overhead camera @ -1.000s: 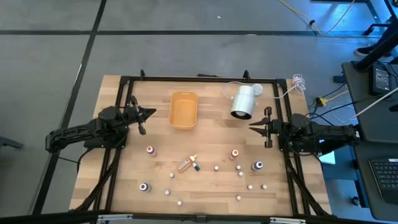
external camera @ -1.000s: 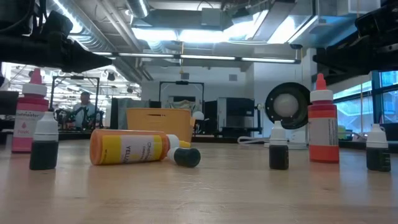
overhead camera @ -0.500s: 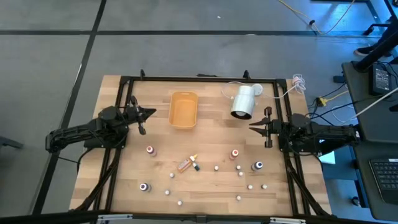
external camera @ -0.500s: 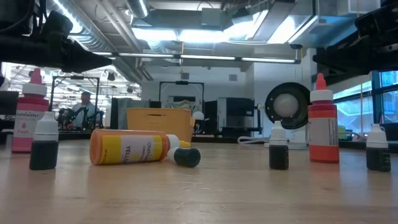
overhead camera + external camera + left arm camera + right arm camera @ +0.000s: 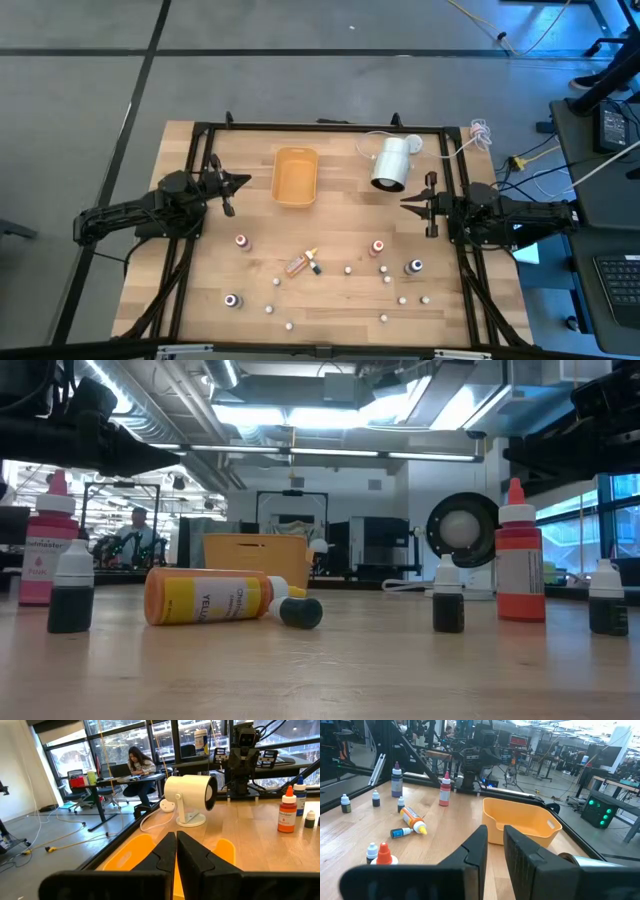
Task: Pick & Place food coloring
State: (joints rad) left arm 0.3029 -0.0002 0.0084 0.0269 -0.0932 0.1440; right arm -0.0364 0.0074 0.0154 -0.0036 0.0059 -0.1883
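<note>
The small white-capped food coloring bottles (image 5: 300, 265) all stand or lie scattered over the wooden table's (image 5: 340, 215) near half; none is in the orange rectangular plastic tray (image 5: 295, 176), so nothing looks placed yet. The left gripper (image 5: 240, 181) hovers shut and the right gripper (image 5: 408, 202) partly open, both empty. The tiniest bottles' colours are unreadable.

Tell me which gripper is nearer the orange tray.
Left. The left gripper sits just beside the orange tray, while the right gripper waits farther off, past the white cylinder.
</note>
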